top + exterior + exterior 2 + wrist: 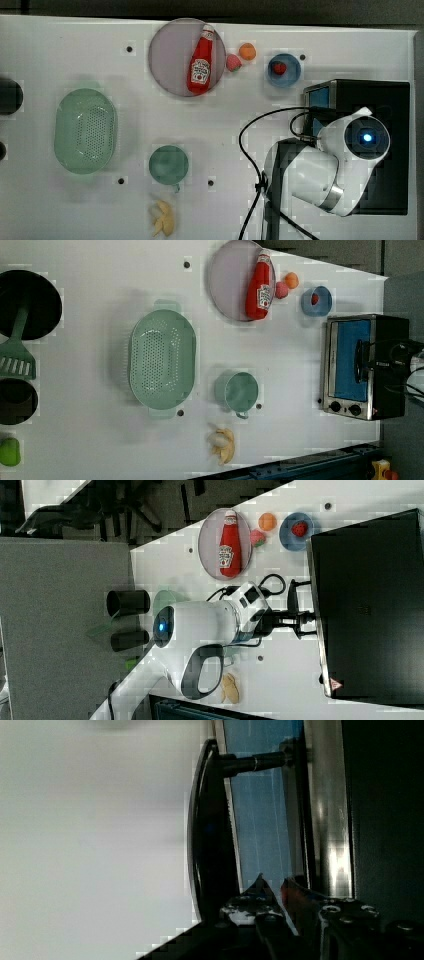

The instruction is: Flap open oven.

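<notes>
You have one oven (pixel 360 367) at the left view's right edge, door shut, two black knobs at its lower front; its small white label can't be read, nor the ketchup bottle's (pixel 260 287) label on the plate. In the wrist view the tool (pixel 272 895) is narrowed beside the dark bar handle (pixel 212 830). One worktop (pixel 125 125).
</notes>
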Action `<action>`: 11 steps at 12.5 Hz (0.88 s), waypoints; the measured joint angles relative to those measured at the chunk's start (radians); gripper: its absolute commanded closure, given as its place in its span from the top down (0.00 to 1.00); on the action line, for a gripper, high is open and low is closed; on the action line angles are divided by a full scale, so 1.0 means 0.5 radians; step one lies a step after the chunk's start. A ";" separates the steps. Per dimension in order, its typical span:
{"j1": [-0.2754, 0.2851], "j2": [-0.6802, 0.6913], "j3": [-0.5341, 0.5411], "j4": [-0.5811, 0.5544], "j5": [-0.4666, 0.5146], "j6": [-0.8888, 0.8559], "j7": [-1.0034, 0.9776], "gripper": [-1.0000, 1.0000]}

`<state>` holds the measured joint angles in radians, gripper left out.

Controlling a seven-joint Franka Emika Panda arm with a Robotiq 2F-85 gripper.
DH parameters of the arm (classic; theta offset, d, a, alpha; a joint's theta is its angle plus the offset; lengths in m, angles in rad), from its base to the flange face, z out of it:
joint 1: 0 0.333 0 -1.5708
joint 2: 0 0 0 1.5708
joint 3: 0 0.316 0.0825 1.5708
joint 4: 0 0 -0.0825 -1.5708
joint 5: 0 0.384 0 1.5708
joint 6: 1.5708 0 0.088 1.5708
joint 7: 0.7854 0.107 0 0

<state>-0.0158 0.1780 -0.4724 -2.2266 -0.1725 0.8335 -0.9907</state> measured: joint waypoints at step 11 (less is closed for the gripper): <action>0.206 0.162 0.339 -0.078 -0.853 -0.021 0.943 0.17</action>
<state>0.0875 0.2588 -0.3030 -2.2656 -0.5991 0.8228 -0.5190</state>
